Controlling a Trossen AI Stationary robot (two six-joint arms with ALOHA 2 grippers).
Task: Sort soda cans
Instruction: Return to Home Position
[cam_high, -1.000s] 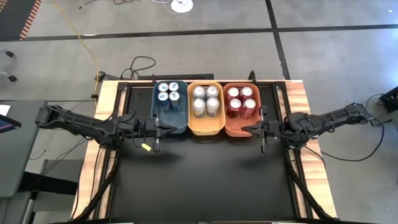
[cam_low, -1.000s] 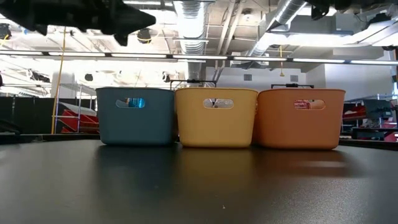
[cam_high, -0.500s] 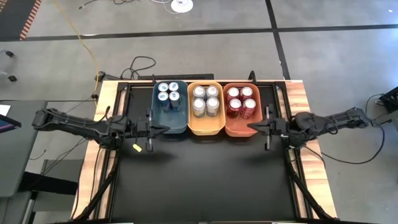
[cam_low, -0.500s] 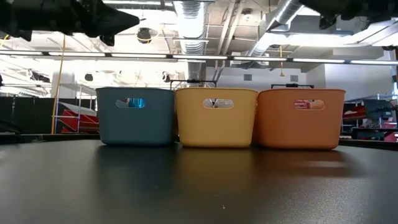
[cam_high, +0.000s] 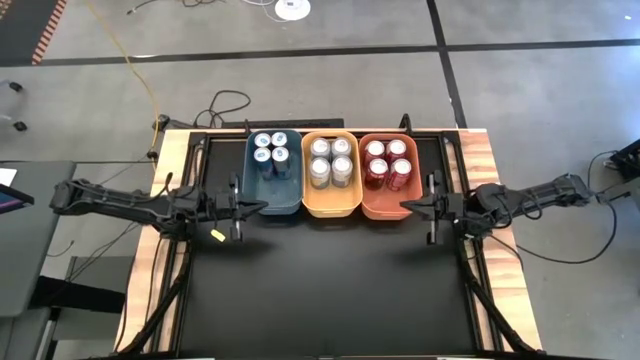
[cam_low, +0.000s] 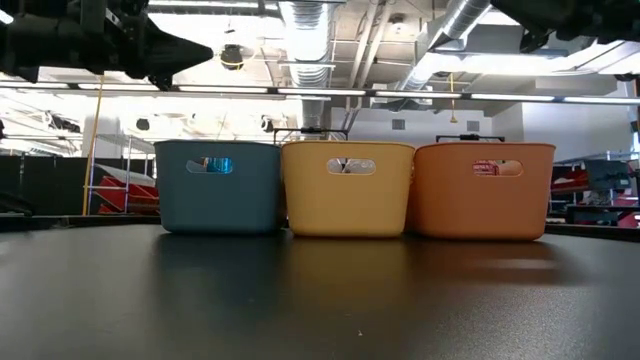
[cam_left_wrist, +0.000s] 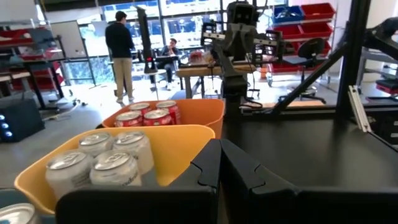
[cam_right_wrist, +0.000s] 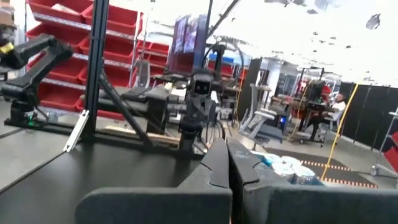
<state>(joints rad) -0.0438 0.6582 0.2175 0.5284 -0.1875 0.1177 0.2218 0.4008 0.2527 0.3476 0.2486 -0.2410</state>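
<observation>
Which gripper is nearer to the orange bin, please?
Right. The right gripper is just by the orange bin's front right corner. The left gripper is by the teal bin, two bins away.

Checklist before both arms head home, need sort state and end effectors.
1. Four dark blue metal soda cans in teal plastic bin: ok.
2. Four silver metal soda cans in yellow-orange plastic bin: ok.
3. Four red metal soda cans in orange plastic bin: ok.
4. Left end effector shut, empty, raised by teal bin's near left corner: ok.
5. Right end effector shut, empty, raised by orange bin's near right corner: ok.
6. Home pose reached: cannot tell.
</observation>
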